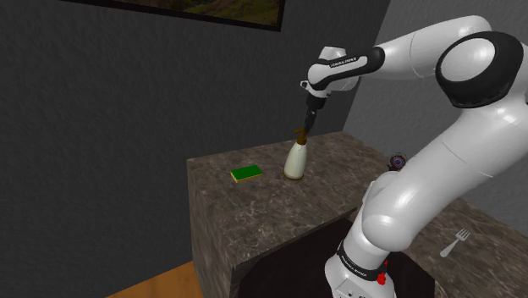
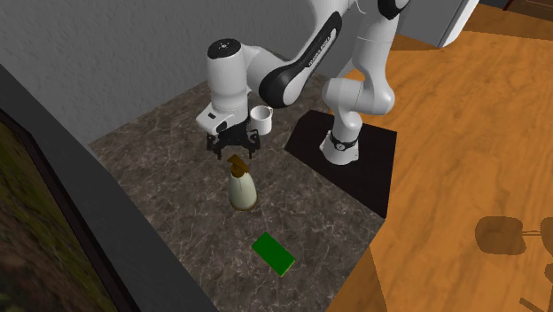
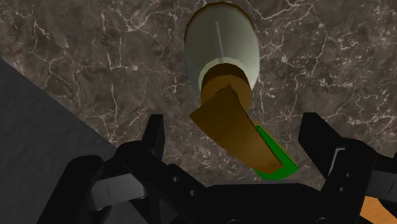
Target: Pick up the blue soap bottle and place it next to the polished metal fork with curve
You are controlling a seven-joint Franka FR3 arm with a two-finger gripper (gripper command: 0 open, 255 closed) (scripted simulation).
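A dark marbled counter [image 1: 254, 212] is overhung by the white arm [image 1: 440, 161]. The gripper [image 1: 310, 124] is held just above the soap bottle [image 1: 294, 161] (cream-bodied, brown-pumped, upright mid-counter), with its jaws spread apart and the pump between them untouched. A green sponge [image 1: 246, 173] is laid near the bottle. The fork [image 1: 454, 245] is seen well apart, at the shoulder view's lower right.

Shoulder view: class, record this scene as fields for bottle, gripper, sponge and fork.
Bottle: cream rounded bottle with brown pump, upright on dark marbled counter
Gripper: black two-finger gripper, open, just above the pump, holding nothing
Sponge: flat green rectangular sponge, apart from bottle
Fork: pale fork, shoulder view's lower right
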